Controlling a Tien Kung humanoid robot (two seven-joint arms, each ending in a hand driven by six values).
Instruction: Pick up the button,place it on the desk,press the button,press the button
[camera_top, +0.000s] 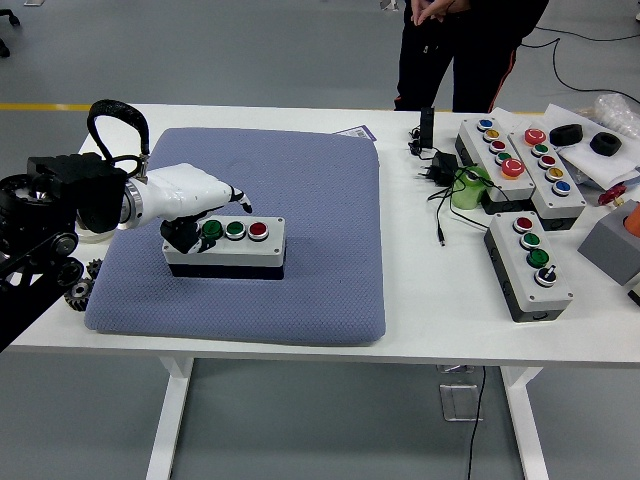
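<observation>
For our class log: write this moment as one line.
left hand: nearly closed, above box's left end | button box: on blue pad | right hand: unseen

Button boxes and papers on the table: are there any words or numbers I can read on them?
None can be read.
Button box on the mat: no print shows.
Button boxes on the right: no labels legible.
Card at the mat's far corner: print too small.
Papers at the far right: blurred.

Plain grey floor with a yellow line running along the left, and a white table on white legs sitting in the middle.
</observation>
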